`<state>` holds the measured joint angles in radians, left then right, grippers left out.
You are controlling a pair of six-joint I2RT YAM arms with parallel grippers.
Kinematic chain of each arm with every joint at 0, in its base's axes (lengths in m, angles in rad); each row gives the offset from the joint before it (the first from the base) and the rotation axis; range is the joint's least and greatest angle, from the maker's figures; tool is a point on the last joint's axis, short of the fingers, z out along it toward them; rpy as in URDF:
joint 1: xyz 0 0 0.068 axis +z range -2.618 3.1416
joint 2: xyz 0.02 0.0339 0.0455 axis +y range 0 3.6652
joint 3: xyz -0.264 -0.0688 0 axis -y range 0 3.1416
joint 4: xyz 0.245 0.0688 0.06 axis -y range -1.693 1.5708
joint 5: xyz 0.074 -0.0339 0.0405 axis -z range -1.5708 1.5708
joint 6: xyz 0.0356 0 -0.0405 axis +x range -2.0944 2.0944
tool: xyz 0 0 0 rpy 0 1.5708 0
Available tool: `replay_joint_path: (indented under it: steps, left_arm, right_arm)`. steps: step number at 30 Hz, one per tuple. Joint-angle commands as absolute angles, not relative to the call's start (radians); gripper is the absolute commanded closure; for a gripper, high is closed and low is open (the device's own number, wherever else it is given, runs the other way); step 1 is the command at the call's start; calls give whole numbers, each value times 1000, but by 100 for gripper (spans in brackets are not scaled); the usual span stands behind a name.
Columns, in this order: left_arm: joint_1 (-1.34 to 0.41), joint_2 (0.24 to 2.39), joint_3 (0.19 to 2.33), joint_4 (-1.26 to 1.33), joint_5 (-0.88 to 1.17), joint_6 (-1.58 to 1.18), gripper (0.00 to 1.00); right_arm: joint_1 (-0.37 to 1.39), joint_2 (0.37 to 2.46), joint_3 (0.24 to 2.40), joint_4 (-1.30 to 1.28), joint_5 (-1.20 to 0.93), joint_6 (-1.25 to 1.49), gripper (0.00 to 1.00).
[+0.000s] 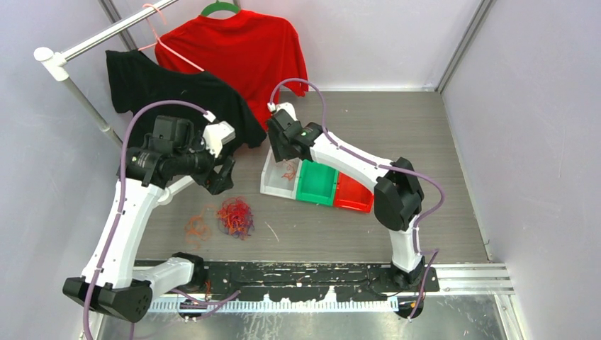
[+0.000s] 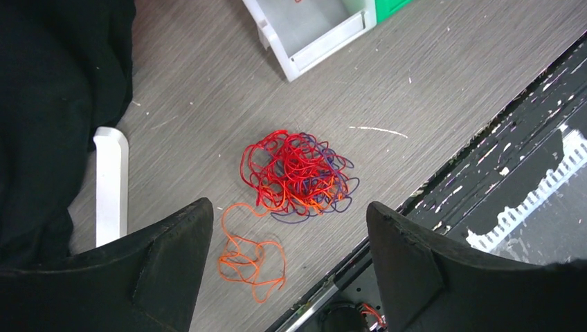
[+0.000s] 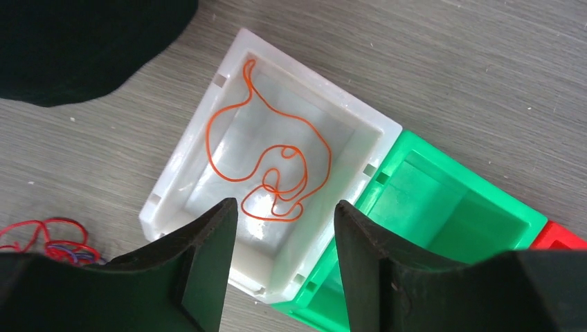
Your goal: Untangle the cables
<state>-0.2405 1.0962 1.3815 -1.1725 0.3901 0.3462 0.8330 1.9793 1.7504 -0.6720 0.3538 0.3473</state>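
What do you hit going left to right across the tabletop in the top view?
Left to right: loose orange cables → mixed red-orange-purple tangle → white bin → green bin → red bin.

Bright, even light — soft shadows, crisp focus throughout.

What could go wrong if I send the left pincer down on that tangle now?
1. The tangle mixes red, orange and purple strands, so the open left pincer above it may lift the whole clump.
2. The loose orange cable lies against the tangle's edge, perhaps joined; pulling it could drag everything.
3. The black shirt hangs close by the left arm and might snag.
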Motion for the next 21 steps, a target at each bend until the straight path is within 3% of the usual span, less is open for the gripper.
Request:
replay_joint_path:
  steps: [1,9,16,21]
  left_arm:
    - [-208,1095,1345,-1188,436,413,20]
    - [-176,1093,1281,-1200,479,457,24]
    - [-176,1062,1223,-1196,472,498,23]
    - [-174,1065,1179,-1184,458,520,20]
  right_arm:
    - [829,1910,1726,-605,326,381,42]
    - [831,1957,1678,-457,149,433,46]
    - [813,2077,1710,-456,140,471,65]
    - [808,2120,1706,-456,181,466,72]
